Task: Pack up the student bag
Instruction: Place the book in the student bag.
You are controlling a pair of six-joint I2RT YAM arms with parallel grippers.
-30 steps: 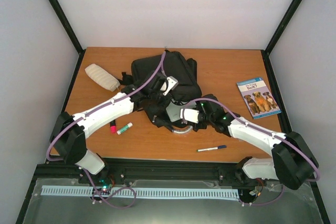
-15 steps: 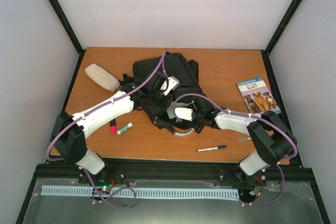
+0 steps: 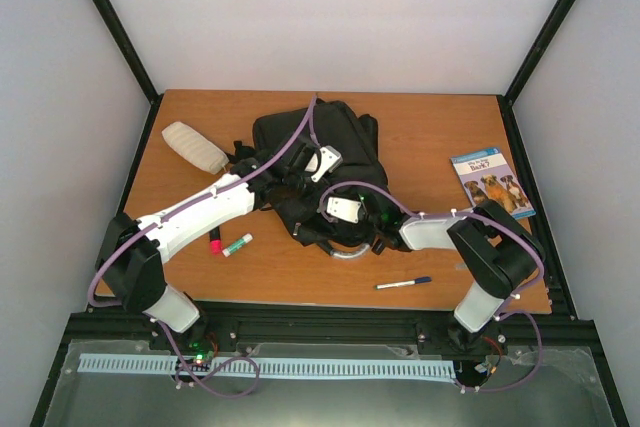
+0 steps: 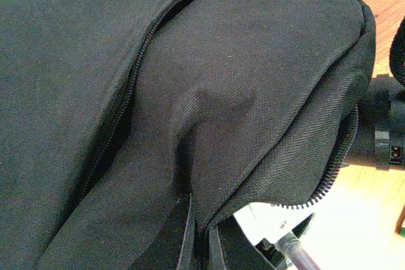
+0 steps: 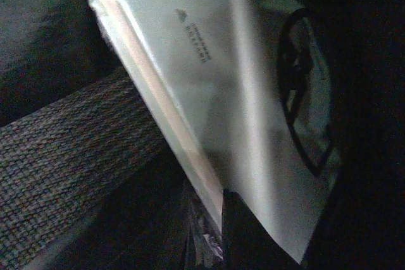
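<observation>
Student bag [image 3: 330,142], black and by far the largest item on the wooden table [image 3: 420,137], lies slumped at the middle of the far half, its silvery curved handle [image 3: 350,252] pointing toward the near edge. Both arms reach into it from either side. The left claw [image 4: 199,245] is clamped fully closed, pinching a pucker of the bag's black fabric, and its wrist camera sees a raised flap with an unzipped zipper [image 4: 120,112] running along the cloth. The right claw [image 5: 212,235] is buried in the dark by the bag's near side; a flat grey item [image 5: 209,93] with small print and a pale edge fills its camera view and runs down toward the fingers, but whether the jaws grip it cannot be told. A cream pouch [image 3: 194,147] sits left of the bag, a book with dogs on its cover [image 3: 491,185] well to the right. A pink marker [image 3: 214,243] and a green tube with a white cap [image 3: 237,244] lie beside the left arm, and a pen [image 3: 404,283] lies near the front edge.
</observation>
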